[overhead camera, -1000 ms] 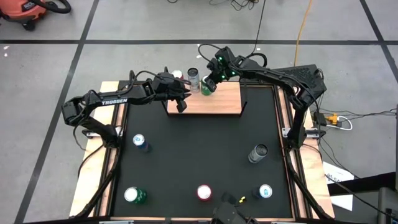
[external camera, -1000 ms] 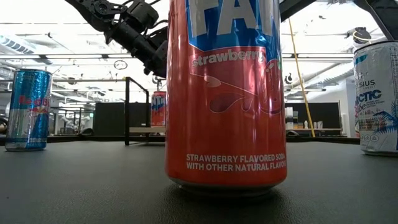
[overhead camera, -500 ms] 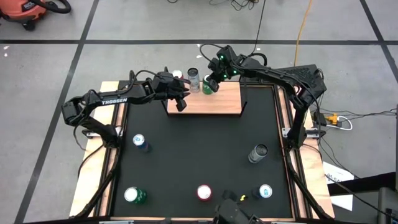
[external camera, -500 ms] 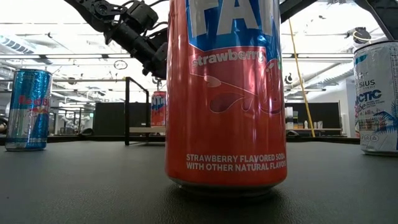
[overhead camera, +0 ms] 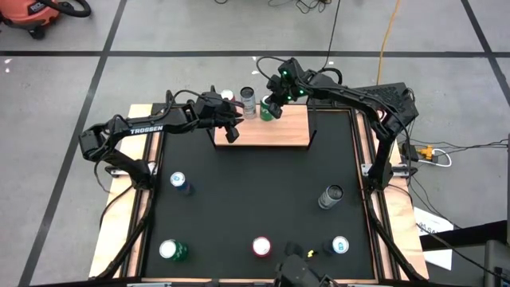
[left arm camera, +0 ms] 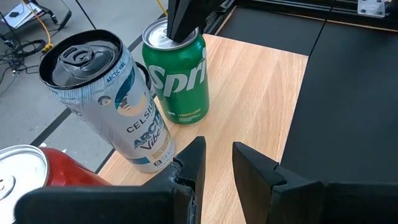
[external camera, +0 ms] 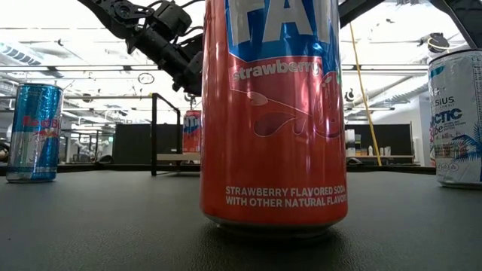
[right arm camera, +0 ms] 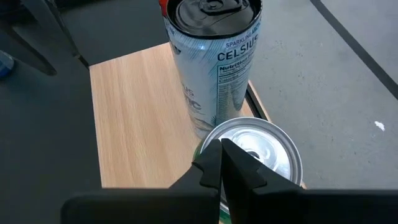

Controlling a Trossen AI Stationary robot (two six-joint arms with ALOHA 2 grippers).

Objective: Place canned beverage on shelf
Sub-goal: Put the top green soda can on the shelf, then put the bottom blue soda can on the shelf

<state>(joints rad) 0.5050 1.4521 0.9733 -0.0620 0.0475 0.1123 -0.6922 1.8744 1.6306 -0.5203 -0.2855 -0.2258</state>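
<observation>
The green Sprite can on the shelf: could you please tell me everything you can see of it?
The green Sprite can is a shiny metal can with white lettering and a silver top. It stands upright on the light wooden shelf, near the far edge, next to the white Celsius can, which looks close but apart. The right gripper sits directly over its lid, fingers closed together; whether they press on the lid I cannot tell. The left gripper waits nearly closed nearby, above the shelf.

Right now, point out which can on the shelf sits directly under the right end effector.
The green Sprite can: the right end effector sits over its top, while the tall Celsius can beside it stands free.
</observation>
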